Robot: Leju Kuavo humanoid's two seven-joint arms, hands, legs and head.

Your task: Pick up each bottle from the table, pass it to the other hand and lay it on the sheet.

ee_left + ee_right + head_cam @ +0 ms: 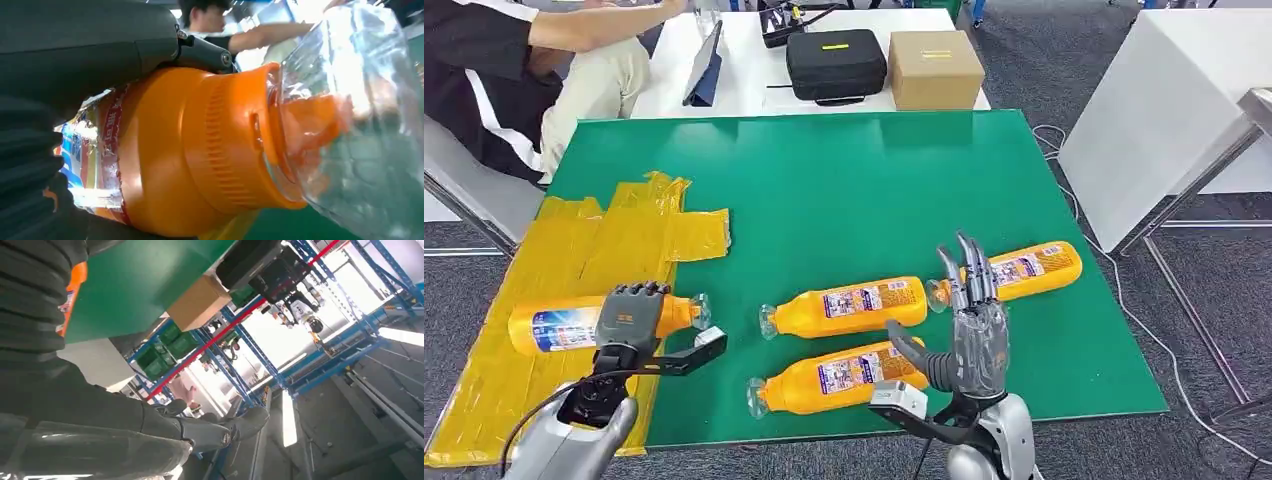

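Note:
My left hand grips an orange bottle lying across the yellow sheet at the table's left. Seen close in the left wrist view, that bottle has a clear cap and my dark fingers wrap over it. Three more orange bottles lie on the green table: one in the middle, one nearer the front edge, one to the right. My right hand is raised over the front edge, fingers spread upward, holding nothing.
A person sits at the far left by a white table with a black case and a cardboard box. Another white table stands to the right. Cables lie on the floor on that side.

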